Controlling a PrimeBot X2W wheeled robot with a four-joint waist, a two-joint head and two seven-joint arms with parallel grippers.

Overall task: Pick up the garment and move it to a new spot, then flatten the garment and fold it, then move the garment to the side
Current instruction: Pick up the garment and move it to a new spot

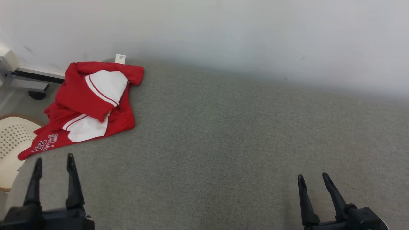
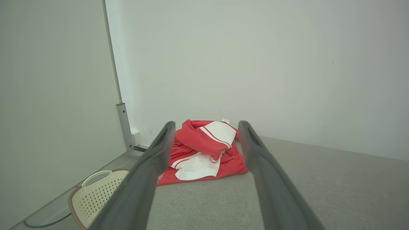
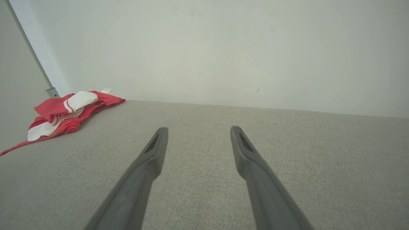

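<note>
Left hand (image 1: 54, 157) hovers over the near left corner of the table (image 1: 223, 143), its two dark fingers spread wide with nothing between them. Right hand (image 1: 312, 175) sits over the near edge toward the right, likewise spread and empty, well apart from any cloth.

Just beyond the left hand lies the garment (image 1: 92, 105), a red piece with white striped panels and pale lettering, bunched in the far left corner of the table close to the wall (image 1: 223, 32). A small white label (image 1: 120, 58) stands up at its far edge. Its lettered corner runs out to the left edge of the table and seems to reach slightly past it.

The cloth looks light, thin and limp, probably a little slick, so it should sag and unfold when lifted rather than keep its shape. A pinch on the raised red fold at the top of the heap, or on the thicker hem along the near side, looks the safest hold. A low scoop could snag the grey covering of the table.

Open room is generous: the whole middle and right of the table is bare, good ground for spreading and folding. Risks sit on the left, where a perforated cream basket (image 1: 12, 140) stands below the edge, and at the wall behind.
</note>
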